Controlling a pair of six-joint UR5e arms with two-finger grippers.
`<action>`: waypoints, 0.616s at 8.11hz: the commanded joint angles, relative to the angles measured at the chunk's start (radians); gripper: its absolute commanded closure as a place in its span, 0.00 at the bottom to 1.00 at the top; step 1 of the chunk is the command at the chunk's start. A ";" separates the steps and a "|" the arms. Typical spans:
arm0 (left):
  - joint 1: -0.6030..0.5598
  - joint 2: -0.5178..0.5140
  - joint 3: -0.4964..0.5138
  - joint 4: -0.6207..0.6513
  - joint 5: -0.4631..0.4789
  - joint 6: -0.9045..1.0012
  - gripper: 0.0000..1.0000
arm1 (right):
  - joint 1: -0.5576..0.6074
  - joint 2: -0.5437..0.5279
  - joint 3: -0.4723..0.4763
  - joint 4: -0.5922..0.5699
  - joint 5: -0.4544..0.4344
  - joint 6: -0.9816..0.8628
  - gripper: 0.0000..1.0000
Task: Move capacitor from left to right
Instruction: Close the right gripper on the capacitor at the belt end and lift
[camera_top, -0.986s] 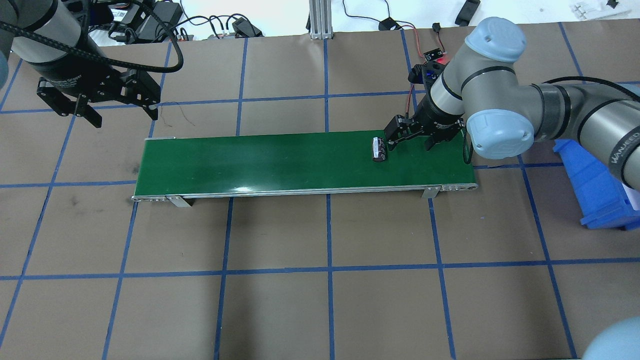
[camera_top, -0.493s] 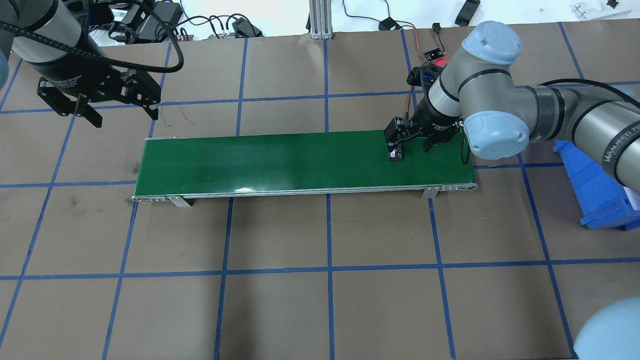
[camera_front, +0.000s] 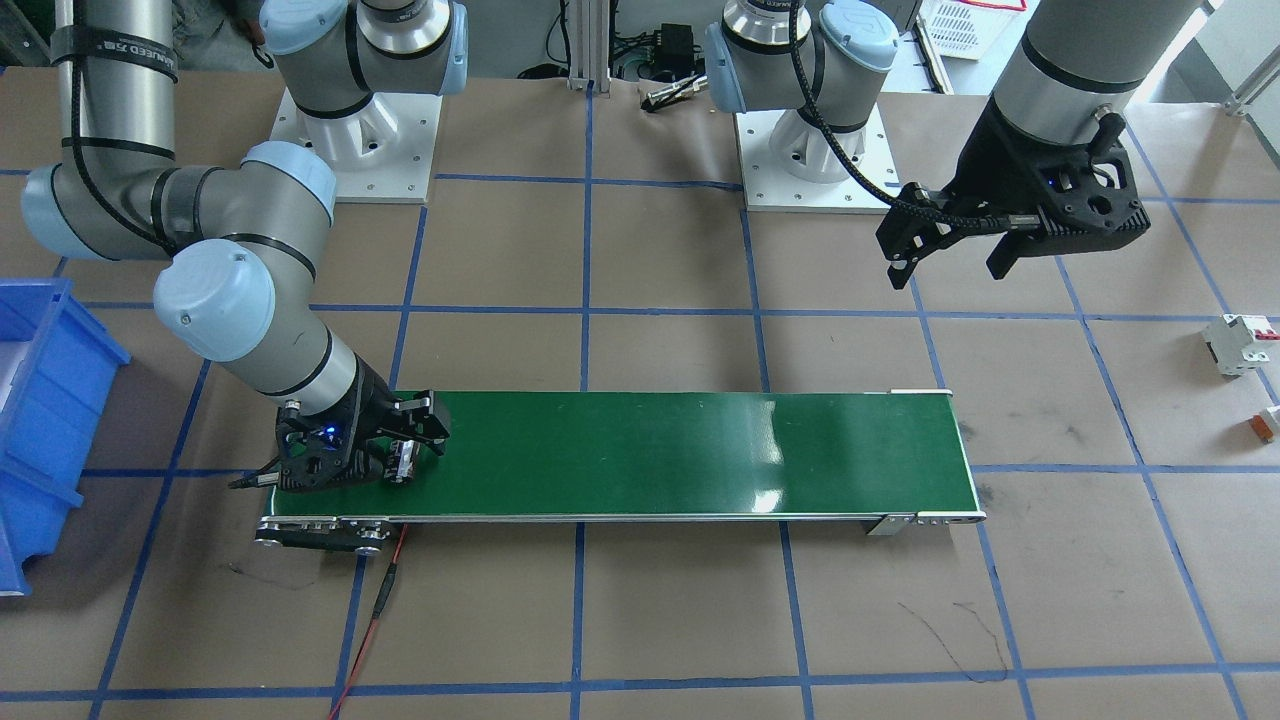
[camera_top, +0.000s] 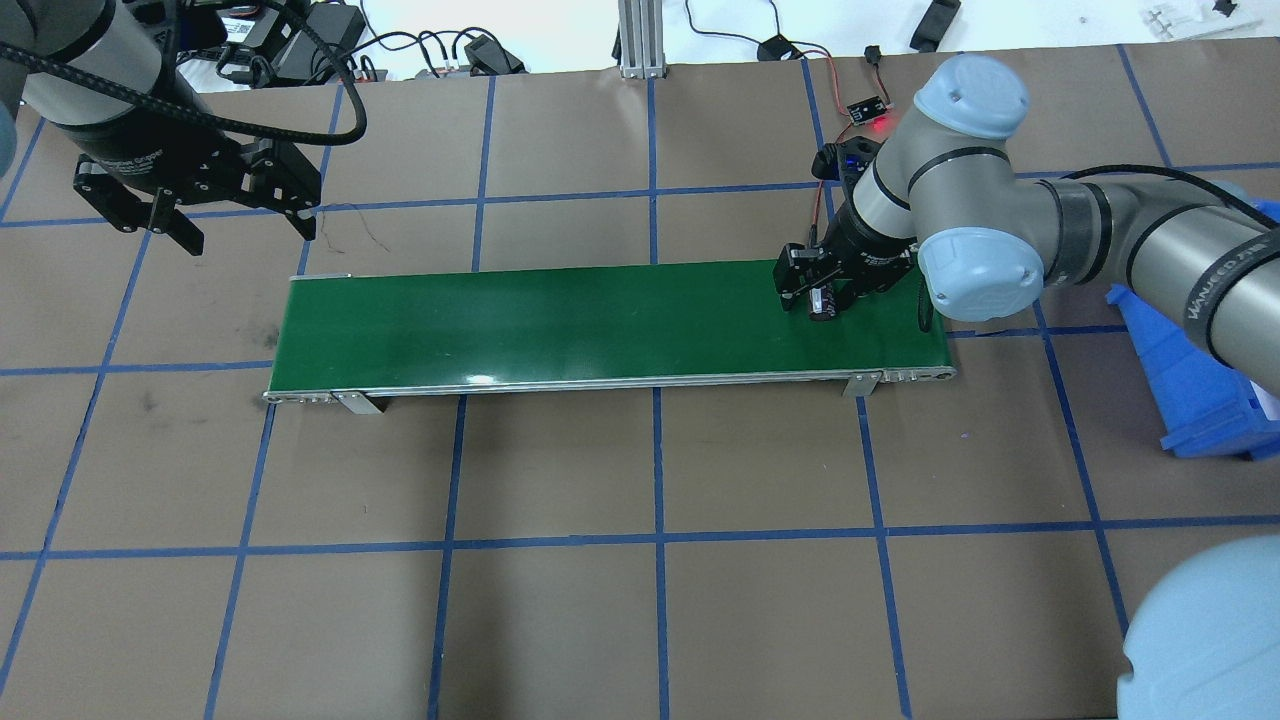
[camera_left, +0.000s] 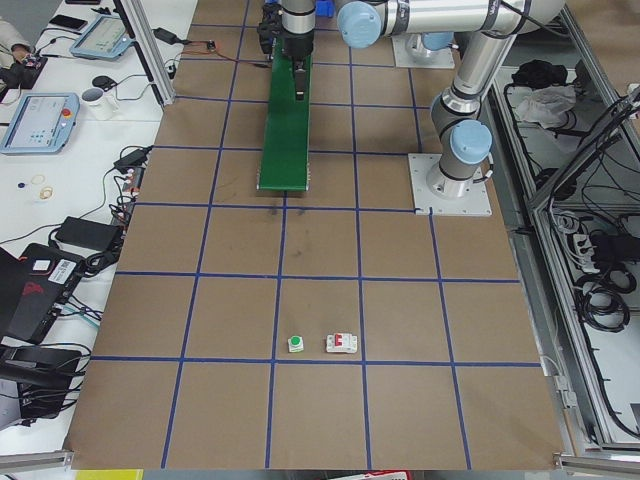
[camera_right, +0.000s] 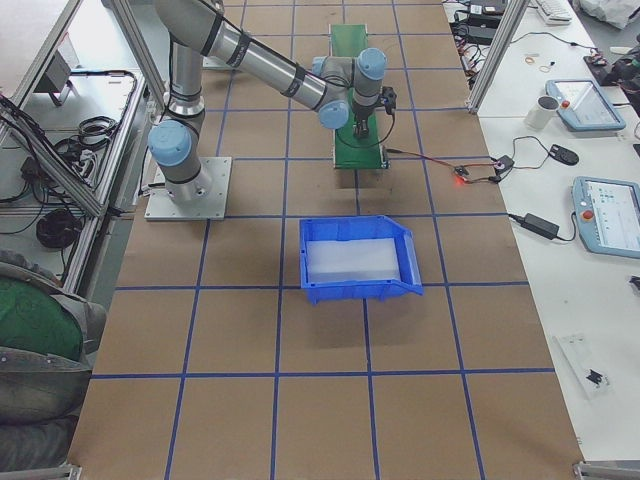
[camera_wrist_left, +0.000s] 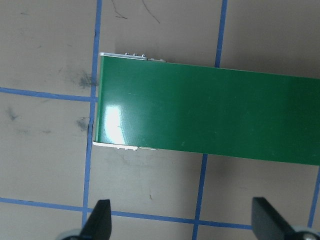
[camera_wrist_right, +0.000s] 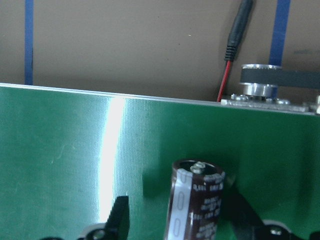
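Within the right pincer (camera_top: 822, 299), one capacitor (camera_wrist_right: 197, 200) on one belt (camera_top: 560, 320).

I can read very little from my station. A black band (camera_top: 1228, 288) wraps the right arm's forearm, well back from the right claw (camera_top: 823, 303). Its white letters look like WANEED, and in the front-facing view they are too small for me to spell out. White print on the body above the left claw (camera_top: 248, 232) seems to end in "Gripper", but the word before it is blurred. The capacitor (camera_wrist_right: 197, 200) between the right claw's fingers carries pale print I cannot make out.
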 joint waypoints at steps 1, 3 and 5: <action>0.000 0.001 0.000 -0.002 0.000 0.000 0.00 | 0.000 0.025 -0.003 -0.020 -0.026 -0.001 0.79; 0.000 0.003 0.000 -0.003 0.000 0.000 0.00 | 0.000 0.016 -0.022 -0.013 -0.053 -0.005 1.00; 0.000 0.004 0.002 -0.003 0.000 0.000 0.00 | 0.000 -0.001 -0.078 0.032 -0.134 0.002 1.00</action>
